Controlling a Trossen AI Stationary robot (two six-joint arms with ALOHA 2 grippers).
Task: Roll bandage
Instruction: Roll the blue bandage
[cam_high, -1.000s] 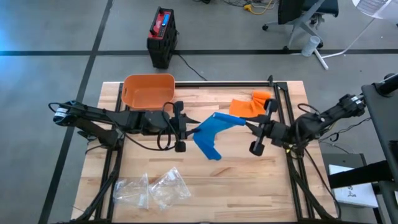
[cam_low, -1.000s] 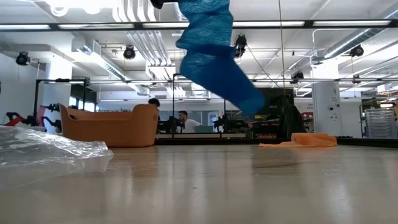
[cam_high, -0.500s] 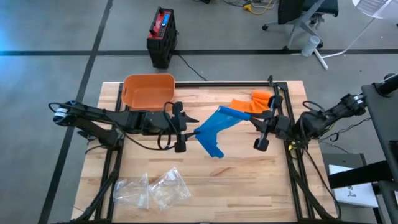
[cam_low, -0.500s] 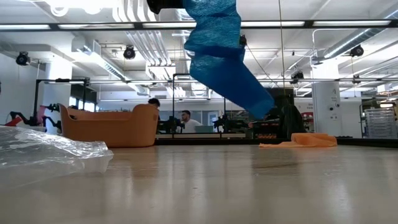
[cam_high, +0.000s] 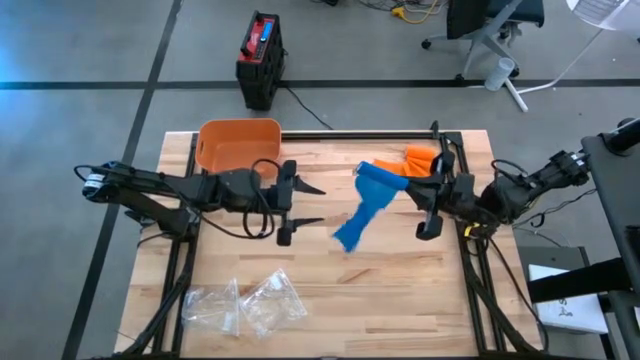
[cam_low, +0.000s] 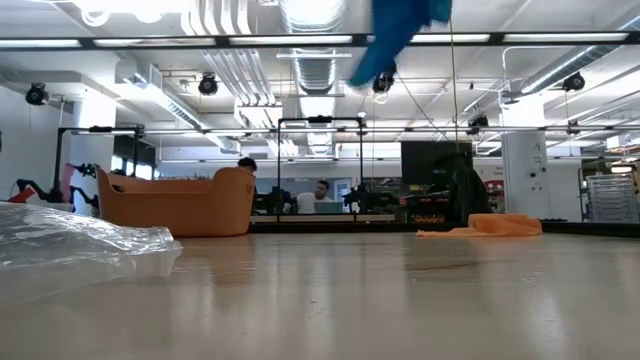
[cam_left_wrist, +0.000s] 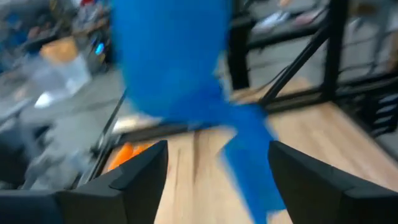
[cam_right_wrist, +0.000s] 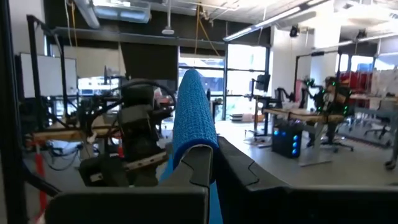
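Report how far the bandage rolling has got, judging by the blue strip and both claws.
Done: the blue bandage is rolled at its upper part; the rest hangs as a loose strip above the table. In hand: the right claw is shut on its upper end, holding it up. The left claw is open and apart from the strip. Left: the loose strip, still to be rolled. The orange bandage lies partly rolled near the table's far edge.

One camera looks straight down on the table (cam_high: 400, 290); another sits level at tabletop height. Both share the orange basket (cam_high: 238, 146).
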